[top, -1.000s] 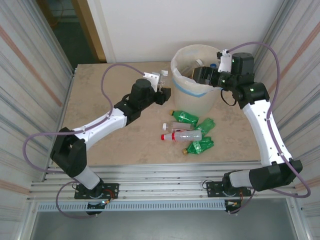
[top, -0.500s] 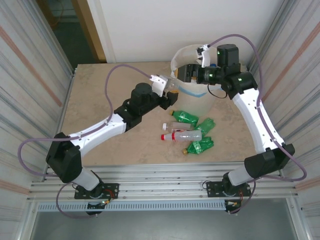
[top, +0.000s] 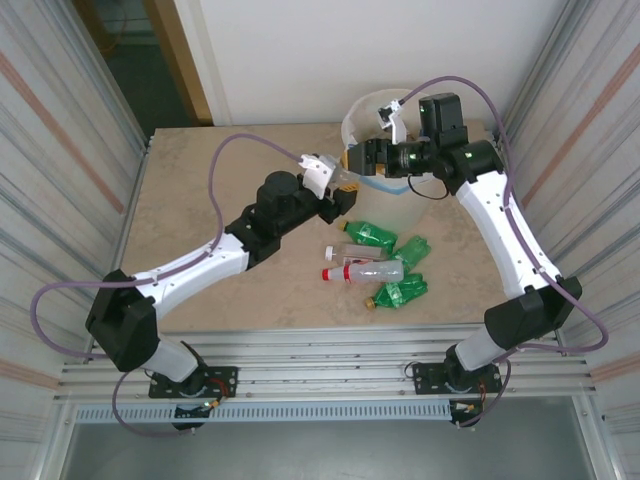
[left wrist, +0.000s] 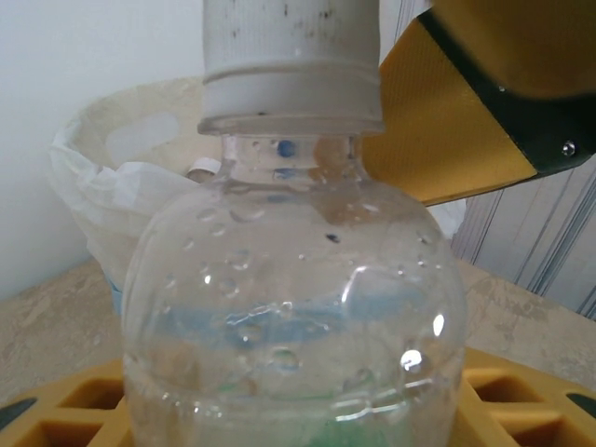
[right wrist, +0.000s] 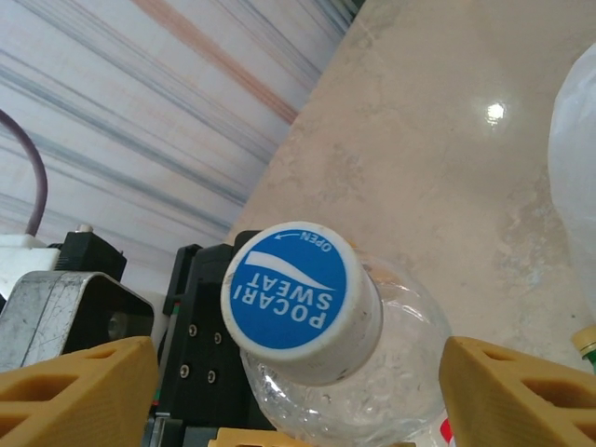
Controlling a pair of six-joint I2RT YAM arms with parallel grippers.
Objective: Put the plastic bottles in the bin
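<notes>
Top view first: the left pincer [top: 338, 188] is clamped on a clear bottle [top: 347, 178], held up just beside the left rim of the bin [top: 398, 210], which sits at the upper right of the bench [top: 200, 170]. The right pincer [top: 362, 158] comes at that bottle from the bin side. Left wrist view: the bottle [left wrist: 293, 326] sits between the yellow fingers with its white cap [left wrist: 291, 56] at the top of the frame. The bin [left wrist: 140, 140] is behind it on the left, and one yellow finger [left wrist: 456, 130] of the other arm is in the upper right. Right wrist view: the blue-topped Pocari Sweat cap [right wrist: 300, 303] is dead centre and the right pincer [right wrist: 298, 400] has its jaws apart, straddling the neck end without touching. To me this looks like a handoff. I'd get the right jaws squarely around the neck and fully gripped before the left lets go, then carry the bottle over the bin's mouth, not the rim. Count: one bin, two arms and one bottle in the air. Lying below the bin are three green bottles [top: 372, 235] [top: 410, 252] [top: 398, 292] and one red-capped clear bottle [top: 362, 271]. There may be another clear one just above it, I can't tell.
</notes>
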